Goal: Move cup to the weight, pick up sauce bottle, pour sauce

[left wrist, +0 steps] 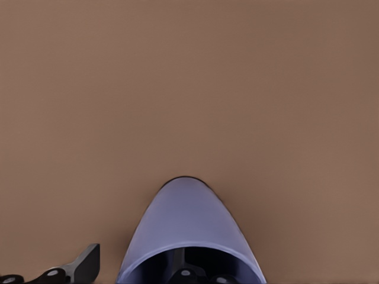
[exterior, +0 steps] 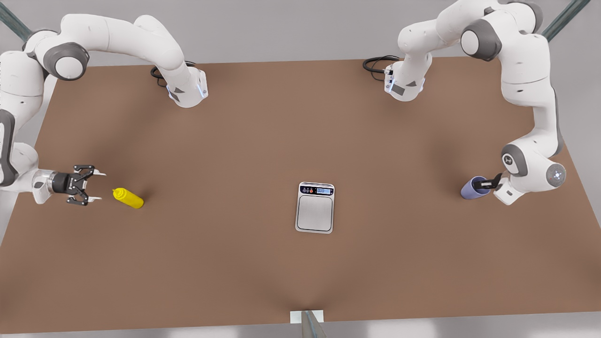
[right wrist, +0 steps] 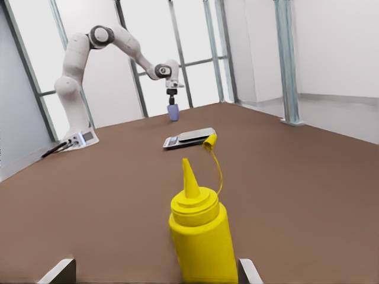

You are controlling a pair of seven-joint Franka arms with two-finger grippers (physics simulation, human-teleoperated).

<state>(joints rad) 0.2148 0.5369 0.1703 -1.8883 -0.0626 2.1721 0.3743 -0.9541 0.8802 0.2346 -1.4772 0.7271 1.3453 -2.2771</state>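
Lavender cup (exterior: 471,188) straddled at its rim by the left gripper's open fingers; right gripper (exterior: 96,186) spread beside the sauce bottle (exterior: 128,197), weight (exterior: 315,207) between

Weight (exterior: 315,207): dark display strip along 12 o'clock edge in front view; blue screen at strip's 3 o'clock end shows pale digits, apparently zeros, not surely legible. Small coloured icons at strip's 9 o'clock end, unreadable. No other text, brand or number legible anywhere.
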